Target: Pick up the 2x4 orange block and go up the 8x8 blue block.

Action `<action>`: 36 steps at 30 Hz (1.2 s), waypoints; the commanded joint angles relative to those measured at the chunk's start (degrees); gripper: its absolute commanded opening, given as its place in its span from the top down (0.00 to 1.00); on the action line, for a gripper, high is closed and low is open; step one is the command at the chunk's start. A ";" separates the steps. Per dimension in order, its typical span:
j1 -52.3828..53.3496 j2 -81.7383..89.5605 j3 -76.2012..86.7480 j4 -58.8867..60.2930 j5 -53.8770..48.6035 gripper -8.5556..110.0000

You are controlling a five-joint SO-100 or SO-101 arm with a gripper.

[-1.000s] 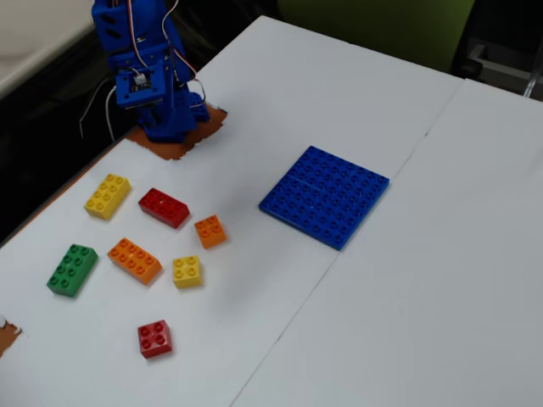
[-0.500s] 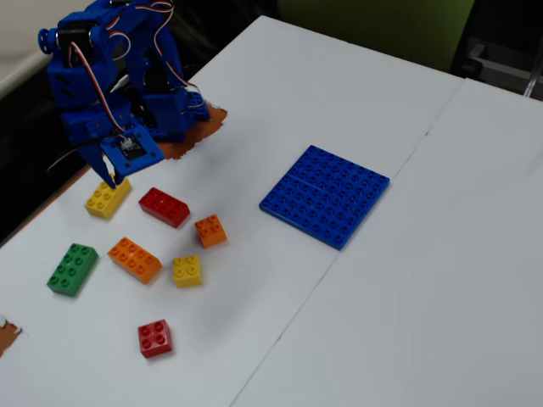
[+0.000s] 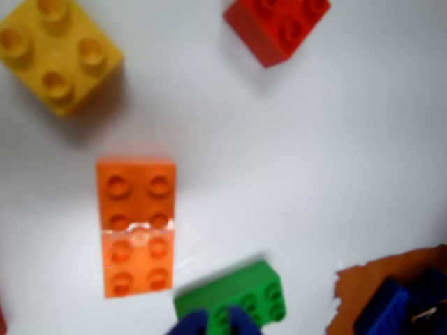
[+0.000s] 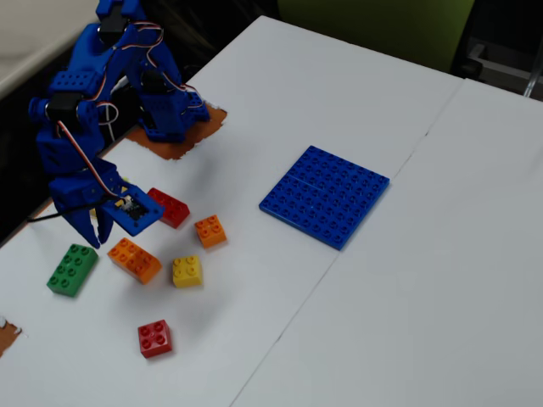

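The 2x4 orange block (image 3: 136, 227) lies flat on the white table, left of centre in the wrist view. In the fixed view it (image 4: 134, 259) lies between a green brick and a yellow brick. My blue gripper (image 4: 95, 227) hangs just above the table, up and left of the orange block and apart from it. Its two fingertips enter the wrist view at the bottom edge (image 3: 216, 324) over the green brick (image 3: 234, 296), slightly parted and empty. The 8x8 blue block (image 4: 325, 195) lies flat far to the right in the fixed view.
A green 2x4 brick (image 4: 72, 269), yellow 2x2 (image 4: 187, 271), small orange 2x2 (image 4: 209, 230), red oblong brick (image 4: 170, 208) and red 2x2 (image 4: 154, 338) lie around. The arm's base stands on a brown board (image 4: 182, 144). The wrist view shows yellow (image 3: 59, 52) and red (image 3: 277, 24) bricks.
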 commanded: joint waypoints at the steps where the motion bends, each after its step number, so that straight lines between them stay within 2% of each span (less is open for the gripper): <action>1: 0.00 -1.14 -2.99 -2.02 -0.70 0.88; 16: -2.20 -3.16 -4.92 4.75 4.39 0.85; 36: -2.72 -9.76 -6.50 -0.62 4.13 0.77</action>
